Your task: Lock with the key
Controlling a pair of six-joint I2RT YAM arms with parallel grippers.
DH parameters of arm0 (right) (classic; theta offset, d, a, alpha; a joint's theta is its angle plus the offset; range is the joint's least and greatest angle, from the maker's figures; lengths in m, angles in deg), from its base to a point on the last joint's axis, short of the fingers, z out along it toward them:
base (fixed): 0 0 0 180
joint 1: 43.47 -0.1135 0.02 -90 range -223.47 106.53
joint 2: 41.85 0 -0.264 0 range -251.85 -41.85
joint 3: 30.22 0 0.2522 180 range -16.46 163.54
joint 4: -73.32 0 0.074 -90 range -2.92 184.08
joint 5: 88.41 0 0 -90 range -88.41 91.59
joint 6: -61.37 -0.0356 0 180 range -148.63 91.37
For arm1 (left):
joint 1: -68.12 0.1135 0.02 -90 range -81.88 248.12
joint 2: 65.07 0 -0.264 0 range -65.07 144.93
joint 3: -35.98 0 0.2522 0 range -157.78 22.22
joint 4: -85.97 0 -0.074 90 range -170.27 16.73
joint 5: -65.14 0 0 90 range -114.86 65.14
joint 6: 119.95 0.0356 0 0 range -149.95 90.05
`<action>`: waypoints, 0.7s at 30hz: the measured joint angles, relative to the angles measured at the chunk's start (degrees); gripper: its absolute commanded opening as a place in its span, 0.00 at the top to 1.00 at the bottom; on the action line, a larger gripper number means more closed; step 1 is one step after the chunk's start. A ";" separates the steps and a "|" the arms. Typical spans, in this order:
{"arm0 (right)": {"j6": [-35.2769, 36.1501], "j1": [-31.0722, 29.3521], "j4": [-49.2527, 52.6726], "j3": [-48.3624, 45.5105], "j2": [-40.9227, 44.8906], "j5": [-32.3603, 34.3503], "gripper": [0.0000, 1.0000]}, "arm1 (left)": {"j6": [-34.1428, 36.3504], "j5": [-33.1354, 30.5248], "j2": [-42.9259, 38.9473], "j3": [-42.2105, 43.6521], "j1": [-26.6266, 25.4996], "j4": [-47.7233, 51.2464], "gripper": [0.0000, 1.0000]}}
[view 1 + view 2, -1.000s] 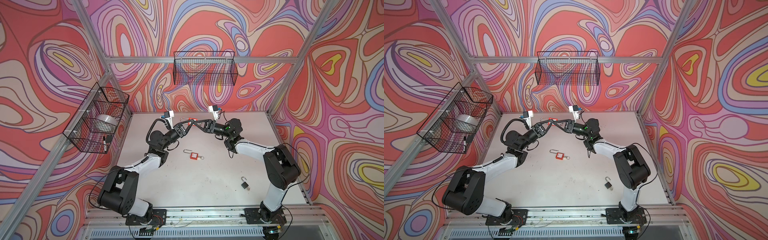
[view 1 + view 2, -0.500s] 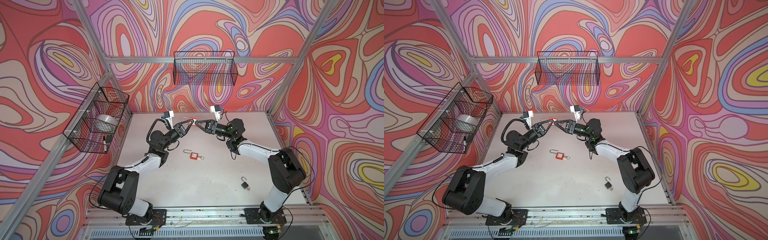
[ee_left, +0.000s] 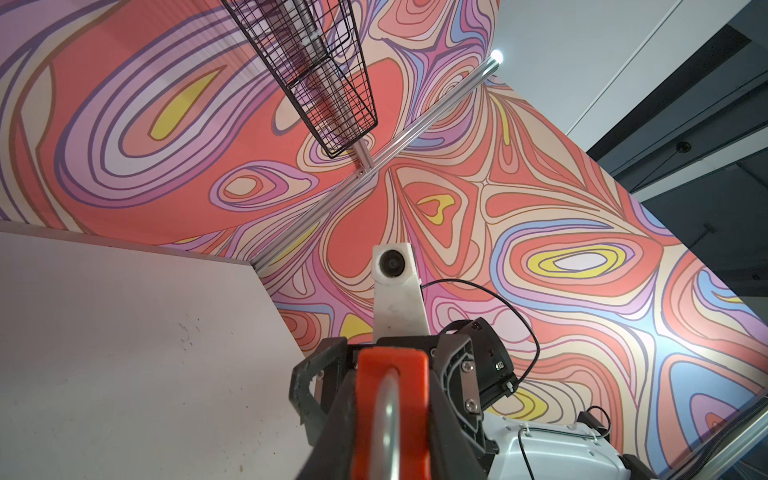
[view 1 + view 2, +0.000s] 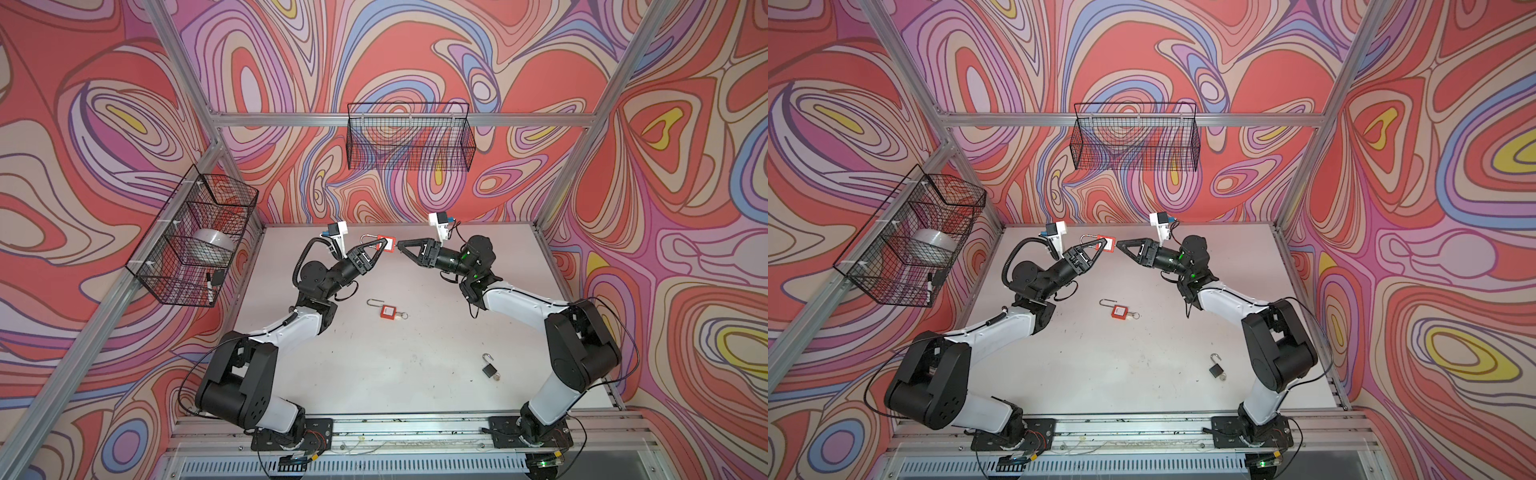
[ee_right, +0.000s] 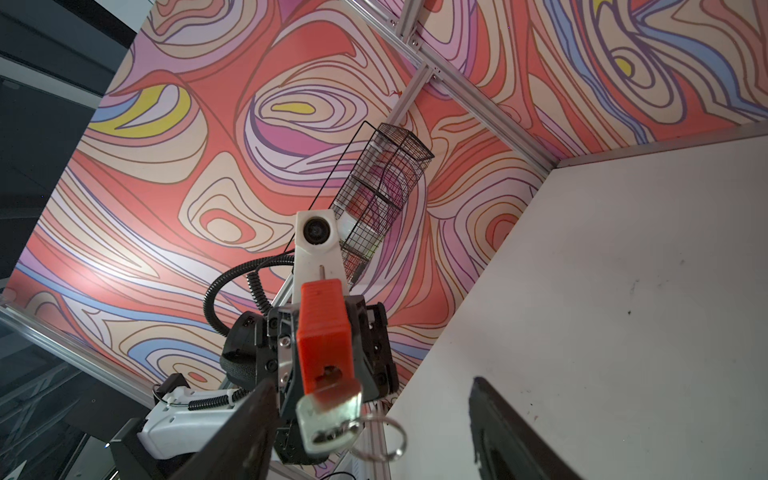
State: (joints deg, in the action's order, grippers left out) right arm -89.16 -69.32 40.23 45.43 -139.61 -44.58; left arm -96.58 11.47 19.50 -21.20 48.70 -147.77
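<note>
Padlock gripped in left tool, right tool spread wide at the key end

Left tool (image 4: 377, 248) is closed narrow on the red padlock (image 4: 386, 244) and holds it up off the tabletop (image 4: 415, 365), near the back edge and about mid-width. In both top views the padlock body sticks out past the left fingertips toward the right arm. Its silver shackle (image 4: 368, 239) loops back on the left arm's side. In the left wrist view the red body (image 3: 390, 386) is clamped between the dark fingers, with the shackle running down the middle toward the camera.

Right tool (image 4: 404, 245) is wide and holds nothing. In both top views its tip is level with the padlock and just beside the free end, with a thin gap showing. In the right wrist view the key (image 5: 328, 411) sits in the keyhole at the padlock's near end, and a key ring (image 5: 386, 440) hangs from it. The key lies between the two spread fingers (image 5: 253, 419). It is well apart from one finger and close to the other; I cannot tell whether it touches.

A loose red padlock (image 4: 387, 311) lies flat mid-tabletop below both tools, with its own key in it. A black padlock (image 4: 489, 369) with its shackle swung open lies toward the front right, near the right arm's base, well apart from both tools.
</note>
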 measured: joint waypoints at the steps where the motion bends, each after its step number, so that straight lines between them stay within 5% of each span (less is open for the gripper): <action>1: 0.37 0.00 0.76 0.00 0.00 0.02 0.25 | 0.00 0.00 0.00 0.00 0.00 0.00 1.00; 21: 13.03 -0.11 12.20 -0.35 2.75 2.36 0.26 | 0.46 -0.44 -0.04 0.00 0.00 2.05 1.00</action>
State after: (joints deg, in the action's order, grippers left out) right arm -76.14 -69.43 52.42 45.08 -136.85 -42.22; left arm -96.12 11.04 19.46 -21.20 48.70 -145.72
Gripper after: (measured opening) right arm 0.737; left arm 0.218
